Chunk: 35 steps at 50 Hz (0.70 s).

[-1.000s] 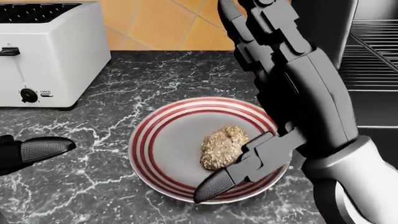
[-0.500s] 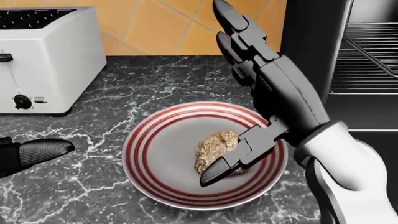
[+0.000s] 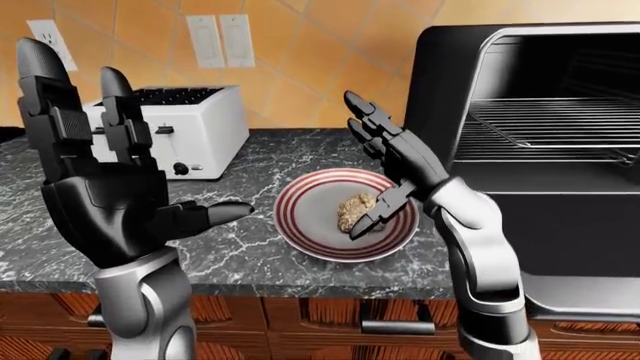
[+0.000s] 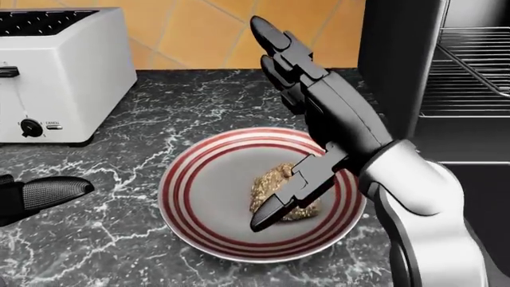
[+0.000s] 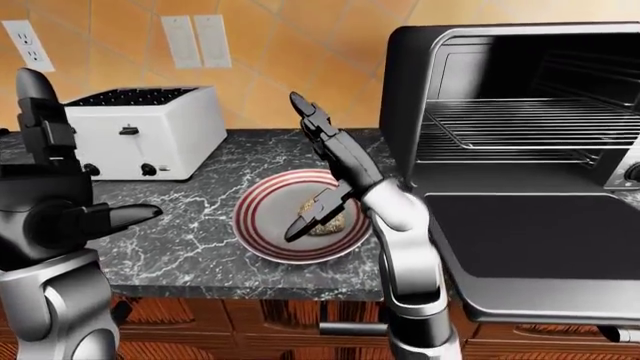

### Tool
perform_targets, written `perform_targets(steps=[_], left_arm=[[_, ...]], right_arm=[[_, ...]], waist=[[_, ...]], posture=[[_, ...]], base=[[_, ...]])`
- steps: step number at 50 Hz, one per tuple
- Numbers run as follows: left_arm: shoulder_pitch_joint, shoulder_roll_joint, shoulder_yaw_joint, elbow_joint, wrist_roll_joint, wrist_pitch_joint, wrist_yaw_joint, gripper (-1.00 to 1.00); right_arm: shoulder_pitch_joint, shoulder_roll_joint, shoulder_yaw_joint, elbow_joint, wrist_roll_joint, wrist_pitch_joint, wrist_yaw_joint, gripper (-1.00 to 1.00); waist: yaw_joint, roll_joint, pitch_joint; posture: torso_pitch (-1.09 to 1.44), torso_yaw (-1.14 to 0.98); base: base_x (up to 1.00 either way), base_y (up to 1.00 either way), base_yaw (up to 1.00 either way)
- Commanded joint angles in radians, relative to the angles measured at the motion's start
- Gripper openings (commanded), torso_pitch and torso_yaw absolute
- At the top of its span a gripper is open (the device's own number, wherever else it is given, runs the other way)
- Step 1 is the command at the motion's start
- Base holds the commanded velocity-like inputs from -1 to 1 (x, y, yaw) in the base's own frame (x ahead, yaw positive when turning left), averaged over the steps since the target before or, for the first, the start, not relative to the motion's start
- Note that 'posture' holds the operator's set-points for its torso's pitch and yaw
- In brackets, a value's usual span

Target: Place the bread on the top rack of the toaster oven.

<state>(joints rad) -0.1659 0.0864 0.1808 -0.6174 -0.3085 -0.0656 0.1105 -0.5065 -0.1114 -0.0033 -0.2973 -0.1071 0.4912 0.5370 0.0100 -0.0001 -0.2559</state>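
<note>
Right hand [image 4: 318, 113] has slid left across the head view since a second ago; its thumb still overlaps the bread [image 4: 275, 191].

Lower left of left-eye view: left hand [image 3: 100, 202] raised, fingers spread, holding nothing.

Centre: bread lies on the red-striped plate [image 4: 191, 209], on the dark marble counter [image 4: 119, 239]. Right hand's fingers are splayed, upper two pointing up and away; nothing gripped. Contact between thumb and bread cannot be told.

Upper left: white toaster [image 3: 185, 127]. Right: toaster oven [image 5: 520, 142], door down, top rack [image 5: 530, 120] bare.

Risk, as I judge it: closing from this flat, open pose could push the bread across the plate rather than pinch it, or skid the plate itself.
</note>
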Motion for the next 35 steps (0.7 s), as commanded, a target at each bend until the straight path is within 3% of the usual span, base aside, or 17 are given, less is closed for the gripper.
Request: perform_targets(steps=[1,35], left_arm=[[-0.023,0.006,0.000,-0.024,0.000,-0.012,-0.002,1.00],[-0.023,0.005,-0.003,-0.020,0.011,-0.018,-0.006,1.00]], right_arm=[[-0.038,-0.007,-0.011,-0.017,-0.007,-0.027,0.003,1.00],[-0.063,-0.047,-0.039,0.200,-0.057,-0.120,0.071,1.00]], waist=[[0.000,0.002,-0.006],[0.002,0.001,-0.010]], posture=[[-0.33,0.00],[-0.33,0.00]], base=[[0.00,0.00,0.00],[0.00,0.00,0.00]])
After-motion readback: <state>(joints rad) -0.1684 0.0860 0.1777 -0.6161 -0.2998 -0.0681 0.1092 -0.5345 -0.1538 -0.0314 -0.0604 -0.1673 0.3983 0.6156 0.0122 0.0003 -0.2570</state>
